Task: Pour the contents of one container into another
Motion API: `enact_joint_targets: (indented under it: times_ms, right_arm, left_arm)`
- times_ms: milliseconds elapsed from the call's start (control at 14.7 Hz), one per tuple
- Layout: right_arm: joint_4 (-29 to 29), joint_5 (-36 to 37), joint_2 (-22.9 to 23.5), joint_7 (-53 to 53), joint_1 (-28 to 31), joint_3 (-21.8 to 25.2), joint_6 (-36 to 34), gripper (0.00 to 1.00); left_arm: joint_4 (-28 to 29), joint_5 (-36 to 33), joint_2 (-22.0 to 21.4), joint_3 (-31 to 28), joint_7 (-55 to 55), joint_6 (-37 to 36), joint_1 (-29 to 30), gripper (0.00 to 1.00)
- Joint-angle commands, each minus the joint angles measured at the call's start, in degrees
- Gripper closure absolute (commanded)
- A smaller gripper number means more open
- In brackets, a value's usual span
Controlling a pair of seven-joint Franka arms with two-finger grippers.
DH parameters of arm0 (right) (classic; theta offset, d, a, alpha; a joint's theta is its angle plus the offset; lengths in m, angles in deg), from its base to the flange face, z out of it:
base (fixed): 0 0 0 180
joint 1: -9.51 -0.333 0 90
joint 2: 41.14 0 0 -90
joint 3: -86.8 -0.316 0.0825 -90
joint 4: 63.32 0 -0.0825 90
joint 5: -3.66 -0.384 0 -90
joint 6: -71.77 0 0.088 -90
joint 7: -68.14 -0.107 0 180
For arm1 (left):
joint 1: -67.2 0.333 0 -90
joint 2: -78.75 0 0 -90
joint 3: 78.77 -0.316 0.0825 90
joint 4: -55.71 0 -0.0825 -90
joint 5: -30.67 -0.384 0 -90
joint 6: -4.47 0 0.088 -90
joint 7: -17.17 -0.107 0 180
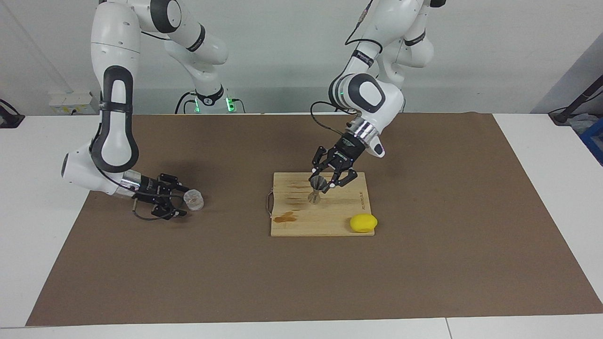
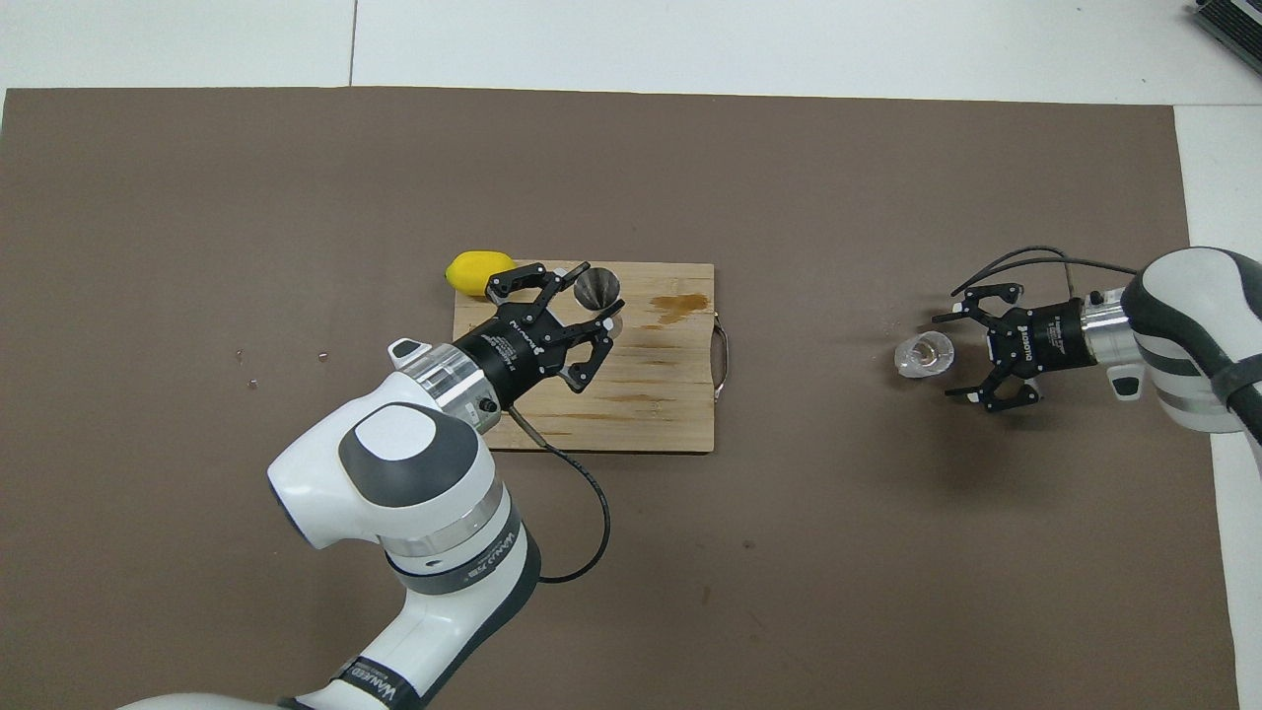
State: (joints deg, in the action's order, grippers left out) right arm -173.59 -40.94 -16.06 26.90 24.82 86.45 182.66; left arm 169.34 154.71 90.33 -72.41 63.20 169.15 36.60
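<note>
the steel jigger [image 1: 315,190] is held in the air above the wooden cutting board [image 1: 325,221], near the board's middle and toward its edge nearer the robots. the left gripper [image 1: 324,182] is closed on the jigger's upper cone, its fingertips pinching the rim while the outer links splay out to the sides.

in the overhead view the jigger [image 2: 596,287] sits at about one o'clock from the left gripper [image 2: 588,308]. a yellow lemon [image 1: 363,222] rests on the board's corner, at about ten o'clock from the jigger in that view.

the clear glass tumbler [image 1: 193,199] stands on the brown mat [image 1: 424,263], well apart from the board, toward the right arm's end. the right gripper [image 1: 181,201] stands wide, just beside the tumbler, low over the mat, fingers spread.
</note>
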Motion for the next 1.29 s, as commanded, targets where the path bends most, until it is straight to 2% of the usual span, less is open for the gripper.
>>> enact_joint_targets:
  times_ms: [0,204,407,815,1222]
  right_arm:
    - [-2.05,-1.98,-1.44,2.39,0.43,-0.26,0.73,0.00]
    - [-3.19,-1.98,-1.79,2.39,0.25,-0.26,1.00,0.00]
    - [-3.19,-1.98,-1.70,1.52,-1.24,-0.18,1.17,0.00]
    - [-3.28,-1.98,-1.70,1.42,-1.42,-0.18,1.52,0.00]
    - [-3.28,-1.98,-1.70,1.51,-1.42,-0.18,1.96,0.00]
  left_arm:
    - [-5.42,1.03,4.49,-0.65,-3.39,1.88,-1.30,1.00]
    - [-5.87,1.29,5.90,-0.47,-6.48,1.61,-2.96,1.00]
    - [-9.04,1.29,9.07,-0.47,-6.57,2.05,-3.67,1.00]
    - [-7.90,4.72,8.90,-0.47,-6.57,2.05,-5.60,1.00]
    - [-7.02,4.72,8.81,-0.56,-6.83,2.05,-5.69,1.00]
